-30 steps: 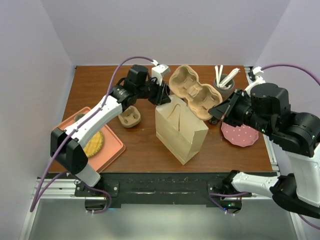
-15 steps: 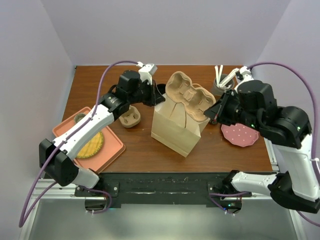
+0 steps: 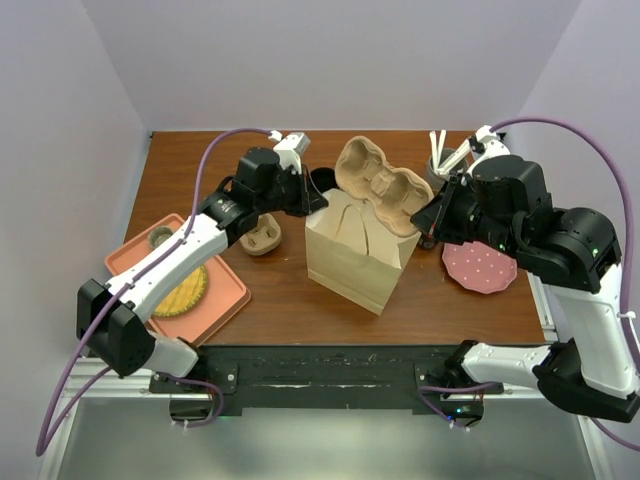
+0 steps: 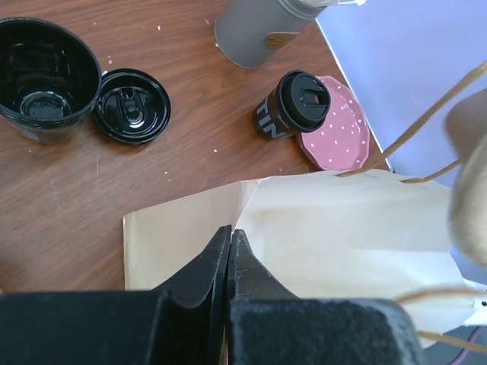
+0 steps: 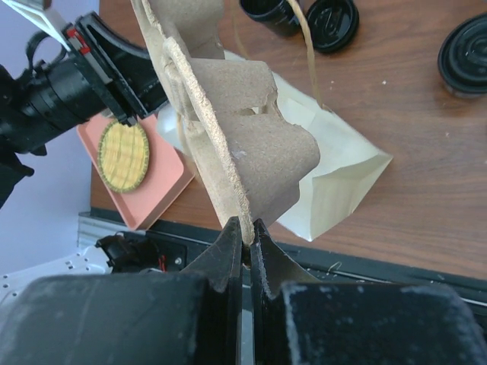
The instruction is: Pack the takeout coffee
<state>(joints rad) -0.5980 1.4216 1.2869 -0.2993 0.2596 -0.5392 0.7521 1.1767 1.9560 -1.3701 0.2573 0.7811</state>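
Note:
The takeout coffee (image 4: 293, 106), a black cup with a sip lid, stands by the pink dotted plate; it shows from above in the right wrist view (image 5: 464, 55) and is hidden in the top view. My left gripper (image 3: 320, 200) is shut on the rim of the brown paper bag (image 3: 350, 255), shown close up in the left wrist view (image 4: 230, 232). My right gripper (image 3: 425, 218) is shut on the edge of a pulp cup carrier (image 3: 380, 188) and holds it tilted over the bag's mouth; the pinch shows in the right wrist view (image 5: 247, 224).
A lidless black cup (image 4: 46, 80) and a loose black lid (image 4: 131, 106) sit behind the bag. A grey utensil holder (image 3: 445, 168), the pink dotted plate (image 3: 480, 268), a small pulp carrier (image 3: 260, 238) and an orange tray (image 3: 225, 295) with a yellow disc surround it.
My left gripper has drawn the bag's rim slightly left. My right gripper has kept the carrier over the bag's top.

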